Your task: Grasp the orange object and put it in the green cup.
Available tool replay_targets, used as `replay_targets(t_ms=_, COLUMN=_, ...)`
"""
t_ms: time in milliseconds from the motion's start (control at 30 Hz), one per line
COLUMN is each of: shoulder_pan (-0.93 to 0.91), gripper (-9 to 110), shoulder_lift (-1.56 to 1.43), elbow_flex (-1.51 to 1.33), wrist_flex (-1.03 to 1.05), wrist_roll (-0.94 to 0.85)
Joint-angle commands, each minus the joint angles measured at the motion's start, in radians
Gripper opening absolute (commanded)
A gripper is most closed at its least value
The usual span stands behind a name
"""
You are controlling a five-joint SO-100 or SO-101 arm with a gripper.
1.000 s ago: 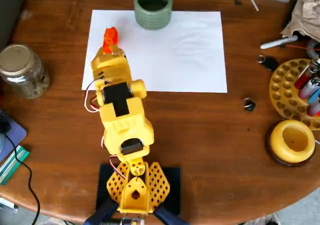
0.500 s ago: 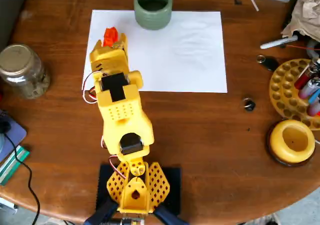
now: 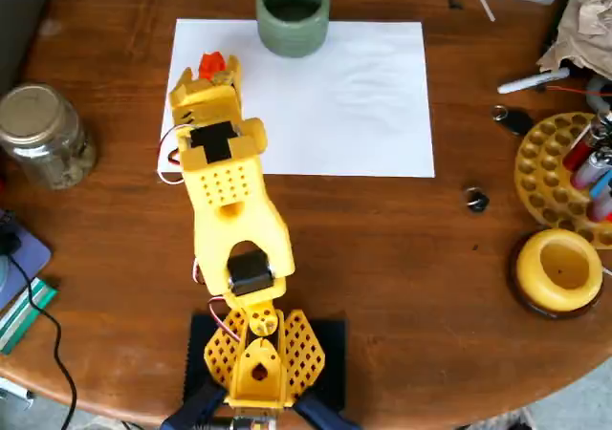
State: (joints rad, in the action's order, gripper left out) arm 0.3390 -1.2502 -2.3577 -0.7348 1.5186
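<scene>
Overhead view: arm (image 3: 229, 201) stretched forward over white paper (image 3: 363, 105), leaning left. Gripper (image 3: 212, 75) part open around orange object (image 3: 211, 64), hiding only its lower end. Green cup (image 3: 293, 14) at paper's top edge, apart, up-right.

Overhead view. The orange object (image 3: 211, 64) is showing as a small, bright, lumpy piece, lying over the white paper (image 3: 316, 115) near its upper left corner. I am seeing only part of it; my own yellow arm (image 3: 225, 191) is covering its lower end, so I cannot tell whether it is resting on the sheet or lifted. The green cup (image 3: 293, 31) is standing upright at the paper's top edge, squat, round, ridged, sage-green, its inside dark. The cup is sitting up and to the right of the orange object, apart from it.
</scene>
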Motion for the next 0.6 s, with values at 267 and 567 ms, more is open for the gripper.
replay_targets(t_ms=267, shoulder_pan=-0.023, gripper=9, shoulder_lift=0.04, elbow_flex=0.057, wrist_flex=-0.029, wrist_roll=0.054)
replay_targets(t_ms=567, shoulder_pan=-0.044, gripper=0, shoulder_lift=0.04, elbow_flex=0.028, wrist_flex=-0.037, wrist_roll=0.091)
